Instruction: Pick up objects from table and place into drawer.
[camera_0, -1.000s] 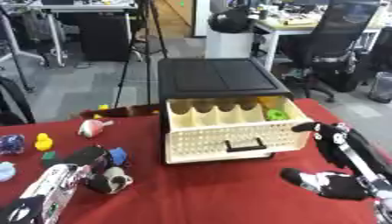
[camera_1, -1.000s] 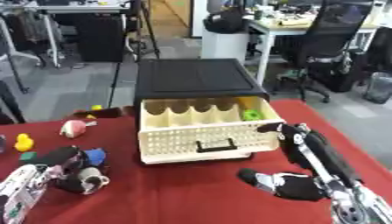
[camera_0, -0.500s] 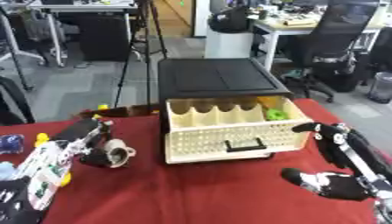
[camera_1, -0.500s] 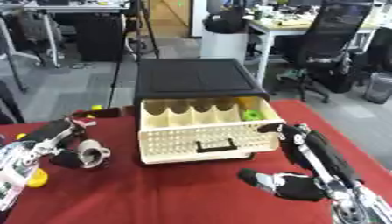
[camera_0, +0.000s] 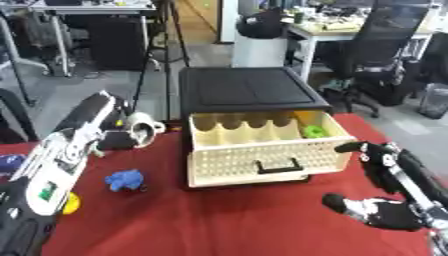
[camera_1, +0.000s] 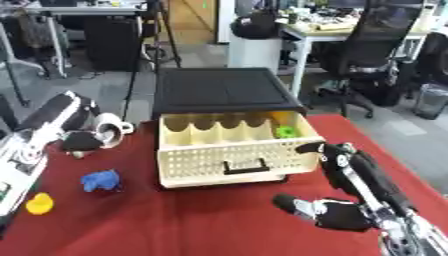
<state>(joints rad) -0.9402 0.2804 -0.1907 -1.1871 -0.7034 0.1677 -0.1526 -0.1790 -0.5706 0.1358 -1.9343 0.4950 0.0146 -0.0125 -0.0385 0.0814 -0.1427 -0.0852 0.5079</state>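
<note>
Left robot hand (camera_0: 118, 131) clasps a rounded white mug (camera_0: 143, 130), seemingly glossy; right robot hand (camera_1: 337, 159) spread wide.

Left hand (camera_0: 114, 137) behind its arm

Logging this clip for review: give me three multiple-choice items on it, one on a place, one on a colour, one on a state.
1. Where is the green toy?
A. in the drawer's right end
B. on the cloth
C. on the cabinet top

2. What colour is the toy lying on the cloth left of the drawer?
A. red
B. blue
C. white

3. How is the drawer?
A. shut
B. removed
C. pulled open

Answers: 1 A, the green toy sits inside the drawer. 2 B, the toy is blue. 3 C, the compartments show.
</note>
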